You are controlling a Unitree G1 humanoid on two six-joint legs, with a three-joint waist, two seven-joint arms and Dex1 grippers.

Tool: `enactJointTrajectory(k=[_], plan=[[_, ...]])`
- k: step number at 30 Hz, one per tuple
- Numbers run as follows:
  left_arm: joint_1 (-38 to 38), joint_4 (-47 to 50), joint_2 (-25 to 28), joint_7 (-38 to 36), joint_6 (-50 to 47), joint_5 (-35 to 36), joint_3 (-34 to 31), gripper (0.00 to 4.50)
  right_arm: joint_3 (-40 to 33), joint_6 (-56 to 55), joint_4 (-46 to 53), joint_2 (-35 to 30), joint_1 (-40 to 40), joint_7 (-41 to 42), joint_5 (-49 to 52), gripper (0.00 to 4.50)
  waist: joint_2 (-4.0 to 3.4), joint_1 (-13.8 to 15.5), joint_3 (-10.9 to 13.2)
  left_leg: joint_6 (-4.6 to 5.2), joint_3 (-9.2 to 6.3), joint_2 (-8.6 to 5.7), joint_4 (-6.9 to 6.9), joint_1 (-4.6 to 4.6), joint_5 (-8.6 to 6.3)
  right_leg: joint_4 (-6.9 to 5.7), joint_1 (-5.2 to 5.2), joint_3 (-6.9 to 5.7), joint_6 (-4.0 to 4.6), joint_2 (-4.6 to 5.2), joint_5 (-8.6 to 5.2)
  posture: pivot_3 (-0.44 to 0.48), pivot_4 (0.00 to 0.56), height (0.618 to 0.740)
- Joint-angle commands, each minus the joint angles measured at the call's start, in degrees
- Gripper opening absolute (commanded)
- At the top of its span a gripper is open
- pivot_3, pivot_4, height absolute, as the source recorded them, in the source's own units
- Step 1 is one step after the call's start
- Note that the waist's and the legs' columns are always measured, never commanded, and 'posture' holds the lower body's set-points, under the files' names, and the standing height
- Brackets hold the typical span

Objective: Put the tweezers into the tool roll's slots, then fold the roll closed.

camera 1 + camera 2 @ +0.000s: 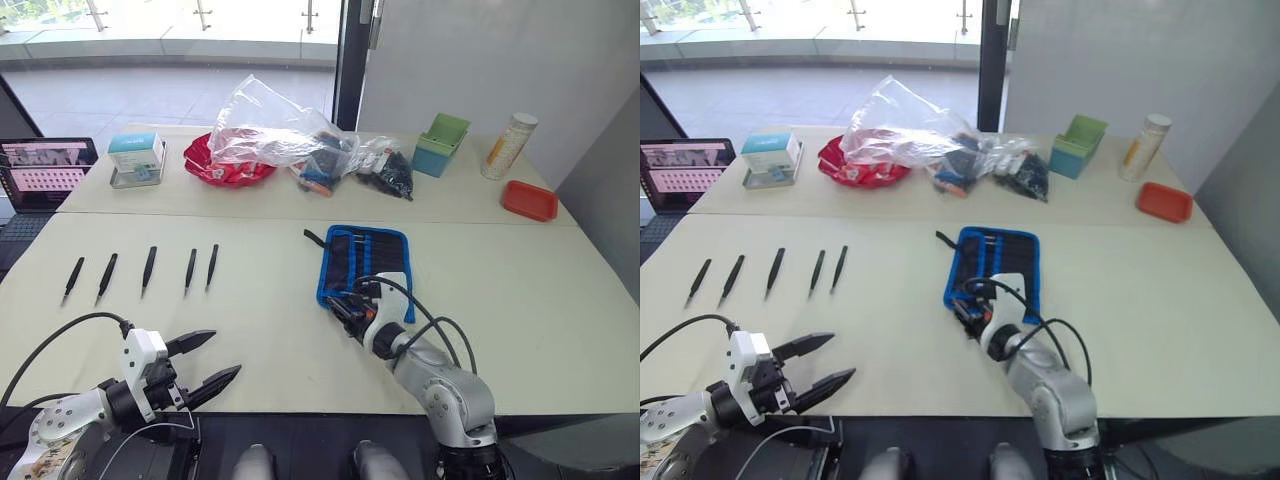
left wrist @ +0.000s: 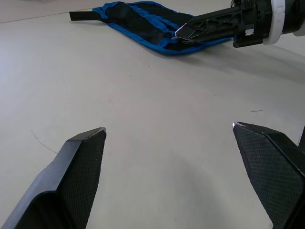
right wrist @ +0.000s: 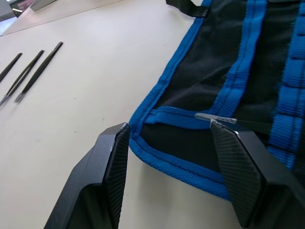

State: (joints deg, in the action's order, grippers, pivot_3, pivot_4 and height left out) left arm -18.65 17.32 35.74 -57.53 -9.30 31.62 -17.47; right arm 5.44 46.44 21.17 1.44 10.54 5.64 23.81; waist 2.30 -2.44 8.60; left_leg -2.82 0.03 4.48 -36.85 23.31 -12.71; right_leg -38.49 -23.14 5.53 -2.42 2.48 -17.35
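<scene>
Little of the task looks done: the five tweezers (image 1: 148, 270) lie in a loose row on the bare table (image 1: 520, 300), none of them in the slots (image 3: 286, 100), and the tool roll (image 1: 366, 262) lies open and flat, its short strap (image 1: 314, 238) trailing off the far corner. All five insertions and the fold appear to be left. The right gripper (image 3: 169, 138) is at the roll's near edge with its fingers parted, straddling the blue-bound corner, one finger on the table just outside the binding and the other over the black fabric; it grips nothing, and whether the pads actually touch the cloth cannot be told. Just beyond its fingertips a thin pale sliver lies across the fabric; what it is cannot be made out. The tweezers sit well off to this gripper's left, beyond its reach as it stands. The left gripper (image 1: 205, 364) hovers low over bare table near the front edge, fingers spread wide and empty, touching nothing; the tweezers lie ahead of it and the roll ahead and to its right, with the right gripper's fingers seen at the roll's edge from its wrist view.
</scene>
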Motion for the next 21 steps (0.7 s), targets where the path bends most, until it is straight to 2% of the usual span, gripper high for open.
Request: enactJointTrajectory(k=[1, 7, 12, 21], plan=[[0.2, 0.3, -0.1, -0.4, 1.5, 0.3, -0.6, 4.5, -2.0, -1.0, 0.1, 1.0, 1.3, 0.1, 1.2, 2.82, 0.0, 0.0, 0.0, 0.0, 0.0, 0.0, 0.0, 0.0, 0.0, 0.0, 0.0, 0.0, 0.0, 0.0, 0.0, 0.0, 0.15, 0.723], [0.1, -0.1, -0.1, -0.4, 1.7, 0.4, -0.7, 4.5, -1.3, 0.4, 1.2, 0.8, 0.4, 0.9, 1.2, 2.82, -0.01, -0.1, 0.0, 0.0, 0.0, 0.0, 0.01, 0.0, 0.0, 0.0, -0.01, 0.0, 0.0, 0.0, 0.0, 0.0, 0.15, 0.723], [-0.4, -0.2, 0.3, -0.9, 1.7, 0.7, -1.2, 4.5, 1.7, 4.0, 6.5, -1.9, -3.1, 3.7, 3.2, 2.82, -0.01, -0.1, 0.0, 0.0, 0.0, 0.0, 0.02, 0.03, -0.01, 0.02, -0.01, 0.0, 0.0, 0.01, 0.0, 0.0, 0.15, 0.723], [-1.1, -0.4, 0.7, -2.0, 1.5, 1.0, -2.3, 4.5, 1.2, -0.2, 3.3, 0.6, -2.8, 1.7, 1.3, 2.82, -0.01, -0.1, 0.0, 0.01, 0.0, 0.01, 0.02, 0.01, -0.01, 0.02, -0.01, 0.0, 0.0, -0.01, -0.01, 0.0, 0.15, 0.723]])
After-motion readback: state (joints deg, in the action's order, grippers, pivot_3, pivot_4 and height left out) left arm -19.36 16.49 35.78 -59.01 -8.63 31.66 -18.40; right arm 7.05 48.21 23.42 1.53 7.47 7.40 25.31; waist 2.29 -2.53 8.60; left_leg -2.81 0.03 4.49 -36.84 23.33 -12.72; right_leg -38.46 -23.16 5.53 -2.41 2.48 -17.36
